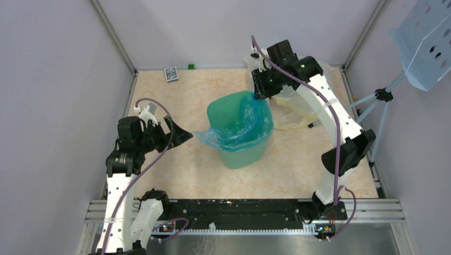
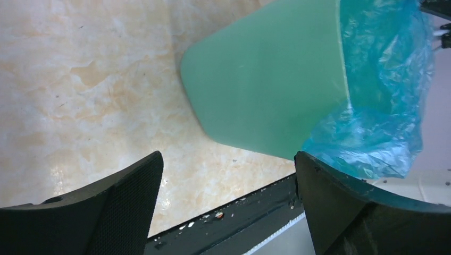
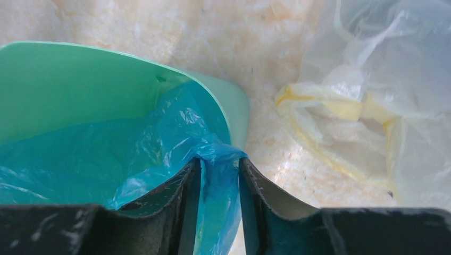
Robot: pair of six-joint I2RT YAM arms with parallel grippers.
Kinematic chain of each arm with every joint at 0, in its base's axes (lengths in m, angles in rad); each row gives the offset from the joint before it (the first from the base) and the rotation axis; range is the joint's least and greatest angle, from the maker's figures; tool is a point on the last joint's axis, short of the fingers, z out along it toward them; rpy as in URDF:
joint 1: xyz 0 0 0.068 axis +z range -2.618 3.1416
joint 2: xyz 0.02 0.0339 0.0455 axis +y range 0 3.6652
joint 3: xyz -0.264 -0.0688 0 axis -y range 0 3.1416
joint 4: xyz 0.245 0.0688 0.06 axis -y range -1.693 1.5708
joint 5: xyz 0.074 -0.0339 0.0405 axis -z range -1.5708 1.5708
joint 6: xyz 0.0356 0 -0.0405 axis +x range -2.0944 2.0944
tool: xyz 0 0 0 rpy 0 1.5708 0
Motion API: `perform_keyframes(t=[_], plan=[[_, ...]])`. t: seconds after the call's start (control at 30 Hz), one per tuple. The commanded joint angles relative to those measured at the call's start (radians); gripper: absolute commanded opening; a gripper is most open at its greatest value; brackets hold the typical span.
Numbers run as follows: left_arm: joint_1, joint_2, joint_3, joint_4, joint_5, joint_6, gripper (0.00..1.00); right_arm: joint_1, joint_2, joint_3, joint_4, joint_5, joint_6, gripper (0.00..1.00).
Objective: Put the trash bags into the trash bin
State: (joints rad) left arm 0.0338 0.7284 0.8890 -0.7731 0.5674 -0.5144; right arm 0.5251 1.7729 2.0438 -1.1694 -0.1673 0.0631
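Observation:
The mint-green trash bin (image 1: 242,154) stands in the middle of the table. The translucent blue trash bag (image 1: 242,125) lies inside it, with its edge draped over the near-left rim. My right gripper (image 1: 264,93) is at the bin's far-right rim. In the right wrist view it (image 3: 219,162) is partly open around a bunched fold of the bag (image 3: 159,138) just above the bin's rim (image 3: 80,85). My left gripper (image 1: 180,133) is open and empty, left of the bin and apart from it. In the left wrist view it (image 2: 228,159) faces the bin's side (image 2: 266,79) and the draped bag (image 2: 383,95).
A larger clear yellowish plastic bag (image 1: 303,114) lies on the table right of the bin, also seen in the right wrist view (image 3: 361,106). A small dark box (image 1: 170,74) and a green cube (image 1: 190,66) sit at the back wall. A pale-blue perforated panel (image 1: 428,37) stands on a tripod at the right.

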Motion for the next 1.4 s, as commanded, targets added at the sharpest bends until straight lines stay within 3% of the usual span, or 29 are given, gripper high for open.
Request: perform_keyframes(t=[0.0, 0.17, 0.33, 0.47, 0.57, 0.7, 0.83, 1.0, 1.2, 1.37], plan=[[-0.005, -0.021, 0.096, 0.059, 0.091, 0.062, 0.96, -0.003, -0.007, 0.079, 0.062, -0.039, -0.002, 0.37], [-0.004, -0.05, 0.132, 0.21, 0.087, 0.041, 0.96, -0.003, -0.038, 0.096, 0.053, 0.007, 0.021, 0.54], [-0.005, -0.041, 0.162, 0.408, 0.213, 0.065, 0.91, -0.004, -0.11, 0.055, 0.05, 0.082, 0.041, 0.58], [-0.007, 0.059, 0.235, 0.417, 0.296, 0.1, 0.87, -0.003, -0.218, -0.047, 0.102, 0.124, 0.07, 0.6], [-0.029, 0.114, 0.281, 0.417, 0.277, 0.124, 0.85, -0.004, -0.339, -0.167, 0.16, 0.137, 0.108, 0.6], [-0.236, 0.185, 0.331, 0.418, 0.144, 0.162, 0.84, -0.004, -0.453, -0.306, 0.193, 0.123, 0.153, 0.58], [-0.522, 0.288, 0.4, 0.368, -0.131, 0.241, 0.86, -0.002, -0.512, -0.398, 0.17, 0.083, 0.191, 0.56], [-0.748, 0.426, 0.569, 0.278, -0.352, 0.35, 0.86, 0.0, -0.552, -0.484, 0.172, 0.034, 0.221, 0.52], [-0.942, 0.651, 0.817, 0.054, -0.598, 0.486, 0.82, 0.019, -0.527, -0.509, 0.18, 0.012, 0.231, 0.48], [-1.008, 0.759, 0.887, -0.03, -0.623, 0.505, 0.77, 0.019, -0.514, -0.525, 0.191, 0.004, 0.228, 0.43]])
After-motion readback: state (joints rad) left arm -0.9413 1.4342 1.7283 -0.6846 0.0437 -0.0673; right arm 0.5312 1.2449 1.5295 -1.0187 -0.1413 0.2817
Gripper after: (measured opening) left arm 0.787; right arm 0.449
